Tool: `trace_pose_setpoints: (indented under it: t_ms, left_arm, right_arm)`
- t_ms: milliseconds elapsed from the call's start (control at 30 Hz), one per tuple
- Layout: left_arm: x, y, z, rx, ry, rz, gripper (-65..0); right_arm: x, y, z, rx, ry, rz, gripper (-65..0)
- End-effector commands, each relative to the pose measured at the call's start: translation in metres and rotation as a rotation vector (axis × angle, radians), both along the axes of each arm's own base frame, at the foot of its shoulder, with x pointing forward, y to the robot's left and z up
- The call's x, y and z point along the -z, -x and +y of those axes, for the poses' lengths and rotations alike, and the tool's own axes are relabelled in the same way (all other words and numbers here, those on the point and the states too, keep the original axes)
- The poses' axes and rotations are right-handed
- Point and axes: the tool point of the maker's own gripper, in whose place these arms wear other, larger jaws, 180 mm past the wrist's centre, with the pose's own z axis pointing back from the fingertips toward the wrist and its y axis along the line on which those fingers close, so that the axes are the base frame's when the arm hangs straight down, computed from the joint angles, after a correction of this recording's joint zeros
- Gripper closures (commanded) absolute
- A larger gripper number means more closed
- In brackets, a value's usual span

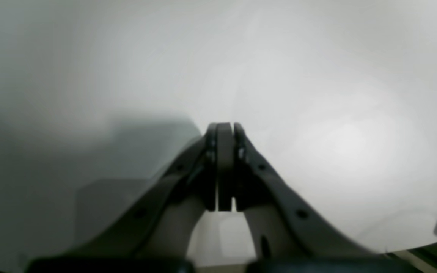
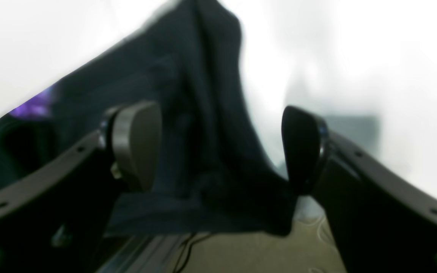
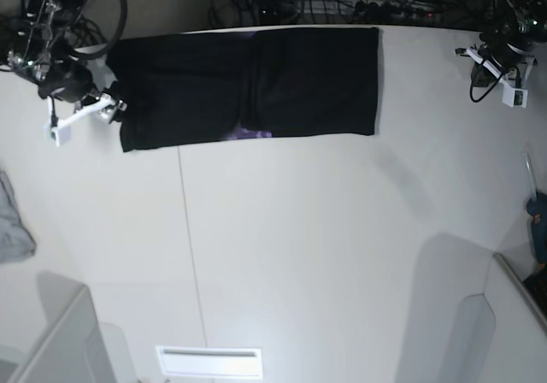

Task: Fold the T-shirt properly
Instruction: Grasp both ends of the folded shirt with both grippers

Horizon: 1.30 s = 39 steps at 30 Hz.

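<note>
black cloth t-shirt (image 3: 248,88) folded long rectangle, smooth white table (image 3: 299,246).

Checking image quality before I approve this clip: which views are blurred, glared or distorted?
Right wrist view: soft and smeared, the T-shirt and the open right gripper lack crisp edges, and the background is washed out white. Left wrist view: hazy, with the shut left gripper over a pale table carrying a bright patch and a shadow. Base view: sharper, wide-angle bent edges, arm shadows.
</note>
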Motion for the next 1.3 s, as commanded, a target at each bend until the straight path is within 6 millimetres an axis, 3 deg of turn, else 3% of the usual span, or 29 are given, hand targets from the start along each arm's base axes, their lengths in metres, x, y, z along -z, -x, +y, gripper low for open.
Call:
trace_pose_setpoints:
  t_ms: [0,167,267,333,533,867,1000,1067,1267]
  left_arm:
    - [-0.01,-0.007,0.003,0.017,-0.014,-0.037,0.0]
    - [-0.001,-0.009,-0.017,0.053,0.023,-0.025,0.0]
    - [0.01,-0.011,-0.043,0.108,0.065,-0.005,0.0]
    - [0.017,-0.011,-0.061,0.133,0.098,0.003,0.0]
    - [0.03,-0.019,-0.103,0.231,0.145,0.026,0.0]
    - [0.058,-0.013,-0.165,0.363,0.154,0.107,0.0]
    - [0.064,-0.01,-0.178,0.392,0.175,0.126,0.0]
    - [0.063,-0.01,-0.181,0.397,0.181,0.125,0.0]
    - [0.069,-0.014,-0.195,0.419,0.206,0.13,0.0]
  right_arm:
    - [-0.005,-0.008,-0.004,-0.016,0.012,-0.038,-46.8]
    - [0.01,-0.005,-0.003,-0.098,0.014,-0.046,-46.2]
    - [0.023,-0.002,-0.005,-0.076,0.002,-0.028,-46.4]
    - [0.032,-0.001,0.004,-0.101,-0.008,-0.015,-46.4]
    - [0.043,0.004,0.033,-0.196,-0.026,0.004,-46.1]
    - [0.053,0.028,0.05,-0.246,-0.047,0.057,-45.9]
    - [0.056,0.029,0.053,-0.251,-0.054,0.064,-45.2]
    - [0.055,0.027,0.051,-0.25,-0.05,0.061,-39.9]
    - [0.057,0.019,0.049,-0.247,-0.05,0.064,-13.2]
